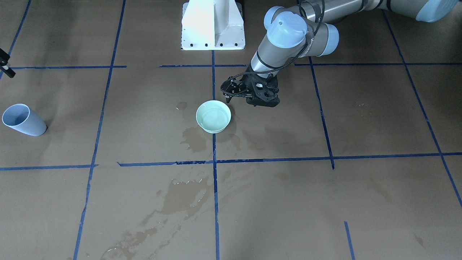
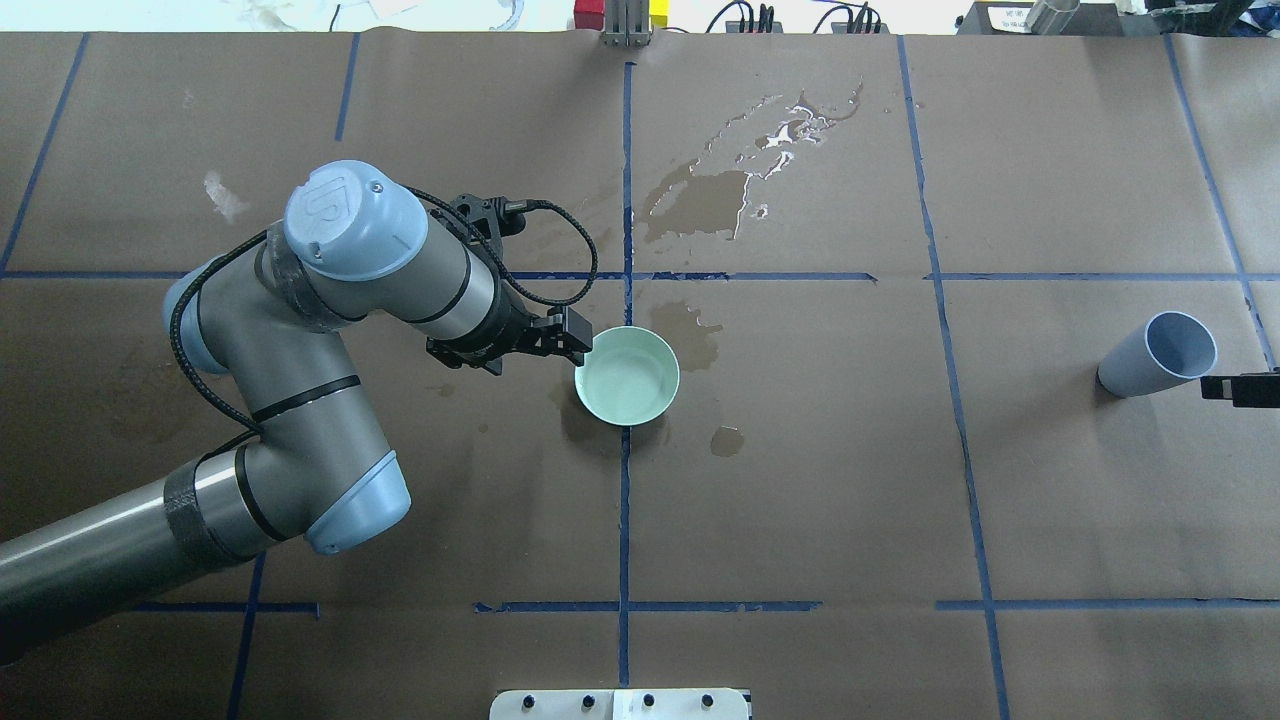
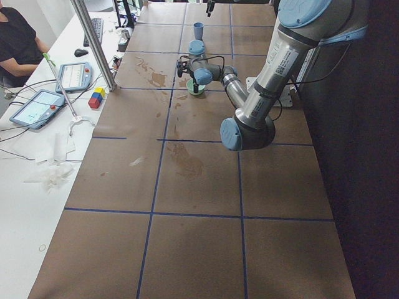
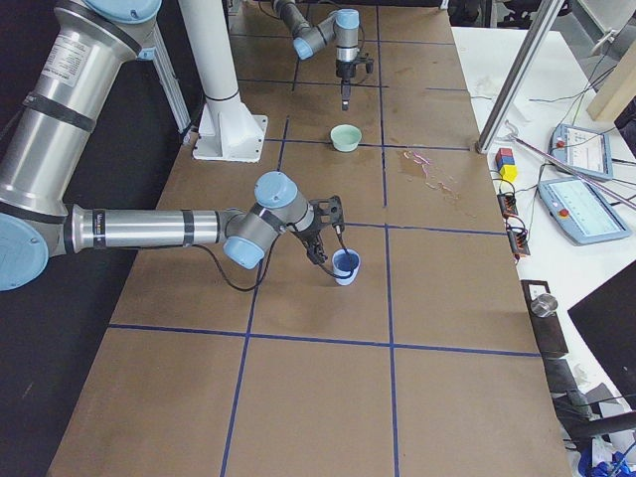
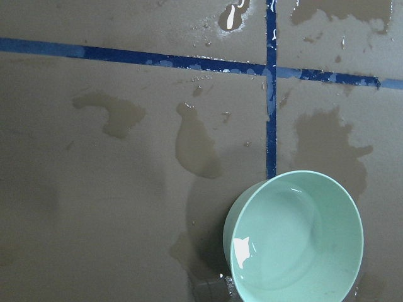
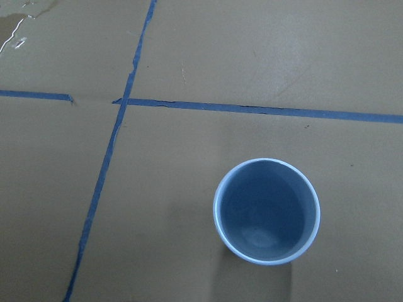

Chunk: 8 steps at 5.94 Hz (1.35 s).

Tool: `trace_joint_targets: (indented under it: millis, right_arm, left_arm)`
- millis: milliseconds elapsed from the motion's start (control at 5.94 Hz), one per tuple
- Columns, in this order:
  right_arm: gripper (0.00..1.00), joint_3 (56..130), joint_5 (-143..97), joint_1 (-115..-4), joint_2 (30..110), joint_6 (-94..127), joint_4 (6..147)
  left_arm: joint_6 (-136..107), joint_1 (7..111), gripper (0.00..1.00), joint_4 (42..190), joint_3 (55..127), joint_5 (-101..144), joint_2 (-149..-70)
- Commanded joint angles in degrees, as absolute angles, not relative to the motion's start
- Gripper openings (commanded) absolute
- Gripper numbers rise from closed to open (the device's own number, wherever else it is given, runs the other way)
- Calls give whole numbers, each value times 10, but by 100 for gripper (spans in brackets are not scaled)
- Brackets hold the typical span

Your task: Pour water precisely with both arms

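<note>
**Overhead exterior: two arms poised at a bowl and a cup, pour not yet begun**

One mint-green bowl [image 2: 627, 375] sits at the middle of the table [image 2: 800, 480]. The left gripper [image 2: 572, 345] hangs just beside its rim; its fingers are not on the rim, but whether they are apart or together cannot be told. One pale blue cup [image 2: 1160, 355] stands upright, well apart from the bowl, with the right gripper [image 2: 1220, 387] at its rim, finger state equally unclear.

The water [image 5: 283, 245] lies shallow in the bowl, showing as a white glint. Several wet patches [image 2: 705, 205] darken the brown paper. Whether the cup holds any is hard to say.

Likely step: securing both vessels. Doing it well means gripping the cup wall squarely, keeping it level while carrying, steadying the bowl, then tipping slowly over its centre.

Counted: two arms, two grippers, one bowl, one cup.
</note>
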State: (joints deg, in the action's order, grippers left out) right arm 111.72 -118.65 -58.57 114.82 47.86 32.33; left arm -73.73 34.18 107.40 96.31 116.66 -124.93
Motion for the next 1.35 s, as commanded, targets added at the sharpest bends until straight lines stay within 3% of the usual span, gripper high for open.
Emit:
trace_joint_targets:
  millis: [0, 1179]
  right_arm:
    - [100, 1106, -1119, -555, 1182, 486, 254]
    - [99, 1048, -868, -408, 1189, 580, 147]
  left_arm:
    - [-748, 342, 100, 1074, 967, 1166, -1248]
    - [-750, 341, 100, 1074, 967, 1146, -1242]
